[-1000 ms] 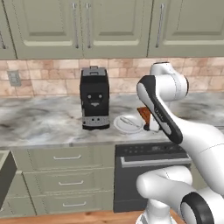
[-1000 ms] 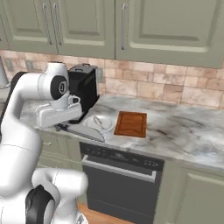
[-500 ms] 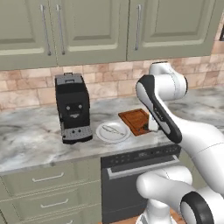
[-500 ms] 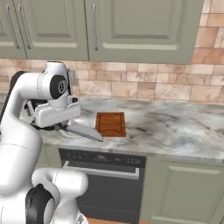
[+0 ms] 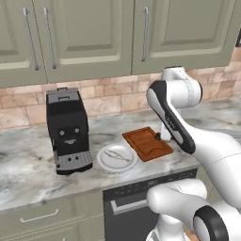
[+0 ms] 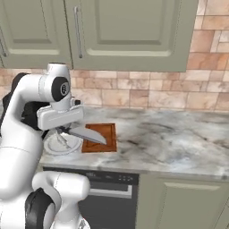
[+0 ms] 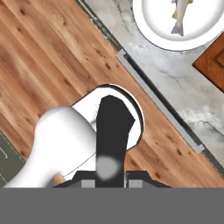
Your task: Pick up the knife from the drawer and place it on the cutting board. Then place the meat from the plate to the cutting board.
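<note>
- In front of the counter, the gripper (image 6: 67, 130) is clamped on the knife (image 6: 88, 134), blade angled down toward the cutting board (image 6: 100, 137).
- Since a second ago the base has driven sideways; board and plate (image 5: 116, 158) now sit nearer the arm.
- Meat (image 7: 180, 15) lies on the plate.
- Judgement: knife placement appears next.

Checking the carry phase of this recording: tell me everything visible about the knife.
The knife has a long silver-grey blade, tapering toward its tip. It is held in the air by the pincer, which is shut on its handle end; the black handle shows between the fingers. The blade slants slightly downward, its tip still short of the reddish-brown cutting board. The white plate lies just beside and below.
</note>
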### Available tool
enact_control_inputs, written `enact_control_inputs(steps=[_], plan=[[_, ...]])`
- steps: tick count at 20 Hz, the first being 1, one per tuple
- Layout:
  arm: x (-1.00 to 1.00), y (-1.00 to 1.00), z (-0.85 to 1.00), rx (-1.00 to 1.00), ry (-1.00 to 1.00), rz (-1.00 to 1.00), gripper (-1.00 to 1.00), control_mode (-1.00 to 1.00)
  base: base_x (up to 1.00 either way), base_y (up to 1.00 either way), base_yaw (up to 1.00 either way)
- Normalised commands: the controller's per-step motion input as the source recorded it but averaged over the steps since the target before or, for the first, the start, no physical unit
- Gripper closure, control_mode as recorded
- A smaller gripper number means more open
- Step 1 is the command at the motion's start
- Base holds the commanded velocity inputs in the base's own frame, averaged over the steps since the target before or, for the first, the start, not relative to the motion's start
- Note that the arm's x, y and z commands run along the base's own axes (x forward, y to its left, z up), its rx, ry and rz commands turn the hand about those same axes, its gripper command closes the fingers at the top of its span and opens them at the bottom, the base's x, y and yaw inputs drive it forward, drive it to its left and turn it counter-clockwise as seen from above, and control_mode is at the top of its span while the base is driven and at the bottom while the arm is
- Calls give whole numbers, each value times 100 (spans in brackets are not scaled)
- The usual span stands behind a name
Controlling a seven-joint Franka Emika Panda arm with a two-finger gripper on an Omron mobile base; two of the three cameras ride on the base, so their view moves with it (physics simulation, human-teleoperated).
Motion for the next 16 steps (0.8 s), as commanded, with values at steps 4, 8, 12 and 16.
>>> enact_control_inputs(steps=[4, 8, 12, 16], plan=[[0, 0, 0, 0, 0, 0, 100, 100, 44, -37, 0], [0, 0, 0, 0, 0, 0, 100, 100, 35, -26, 0], [0, 0, 0, 0, 0, 0, 100, 100, 43, -9, 0], [0, 0, 0, 0, 0, 0, 100, 100, 32, 0, 0]])
